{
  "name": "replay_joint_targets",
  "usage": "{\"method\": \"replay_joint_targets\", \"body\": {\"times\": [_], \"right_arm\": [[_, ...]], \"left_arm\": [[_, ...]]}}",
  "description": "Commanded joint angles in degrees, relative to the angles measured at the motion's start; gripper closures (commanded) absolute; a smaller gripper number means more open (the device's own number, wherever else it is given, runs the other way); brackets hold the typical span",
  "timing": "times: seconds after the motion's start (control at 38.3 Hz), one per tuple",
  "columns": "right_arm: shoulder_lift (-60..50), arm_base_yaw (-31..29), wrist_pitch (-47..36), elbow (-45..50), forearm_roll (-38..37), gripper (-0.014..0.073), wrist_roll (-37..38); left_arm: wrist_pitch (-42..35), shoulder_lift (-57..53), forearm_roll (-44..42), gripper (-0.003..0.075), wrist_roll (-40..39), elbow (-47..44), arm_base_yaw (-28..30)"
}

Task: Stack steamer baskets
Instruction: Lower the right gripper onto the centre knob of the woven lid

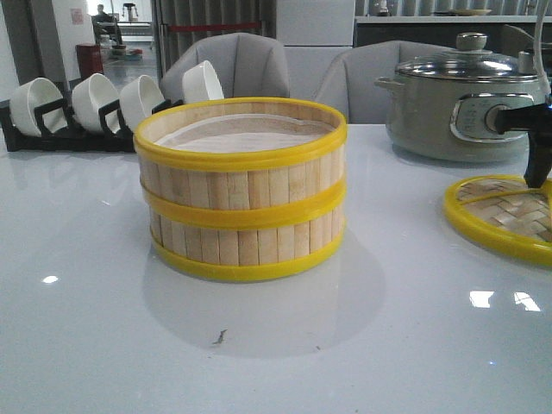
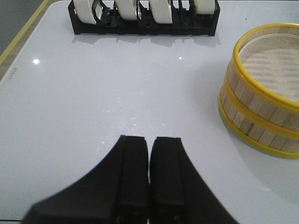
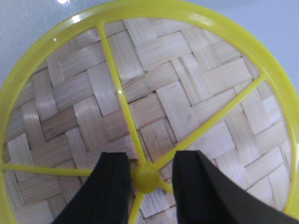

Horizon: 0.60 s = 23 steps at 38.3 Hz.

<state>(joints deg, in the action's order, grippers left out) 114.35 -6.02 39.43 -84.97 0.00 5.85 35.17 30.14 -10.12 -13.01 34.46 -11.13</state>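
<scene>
- Already one on the other, the two steamer baskets [image 1: 241,194] stand mid-table, walls flush, white liner showing in the upper one.
- At three o'clock of the stack, the woven bamboo lid [image 1: 500,216] lies flat, near the grey electric pot [image 1: 466,103].
- Poised over the lid, the right gripper [image 3: 147,179] has its fingers parted either side of the yellow hub, not yet pinching; closing squarely on the hub looks the surest grip.
- Left gripper [image 2: 149,186] hovers closed and empty at nine o'clock of the stack, bowl rack [image 2: 145,18] beyond.
</scene>
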Motion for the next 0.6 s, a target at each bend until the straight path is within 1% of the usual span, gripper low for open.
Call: {"method": "replay_joint_targets", "body": {"times": [0.0,0.23,0.34,0.37,0.44,0.55,0.57], "right_arm": [[-2.1,-0.3,-1.4,-1.9,-0.9,0.0260,-0.4],[-1.1,-0.3,-1.3,-1.9,-0.9,0.0260,-0.4],[-1.0,-0.3,-1.3,-1.9,-0.9,0.0293,-0.4],[-1.0,-0.3,-1.3,-1.9,-0.9,0.0309,-0.4],[-1.1,-0.3,-1.3,-1.9,-0.9,0.0403,-0.4],[-1.4,-0.2,-0.9,-1.9,-0.9,0.0554,-0.4],[-1.6,-0.1,-0.7,-1.9,-0.9,0.0549,-0.4]], "left_arm": [[-4.3,0.1,-0.4,0.0633,-0.5,1.6,0.2],[-4.3,0.1,-0.4,0.0633,-0.5,1.6,0.2],[-4.3,0.1,-0.4,0.0633,-0.5,1.6,0.2],[-4.3,0.1,-0.4,0.0633,-0.5,1.6,0.2],[-4.3,0.1,-0.4,0.0633,-0.5,1.6,0.2],[-4.3,0.1,-0.4,0.0633,-0.5,1.6,0.2],[-4.3,0.1,-0.4,0.0633,-0.5,1.6,0.2]]}}
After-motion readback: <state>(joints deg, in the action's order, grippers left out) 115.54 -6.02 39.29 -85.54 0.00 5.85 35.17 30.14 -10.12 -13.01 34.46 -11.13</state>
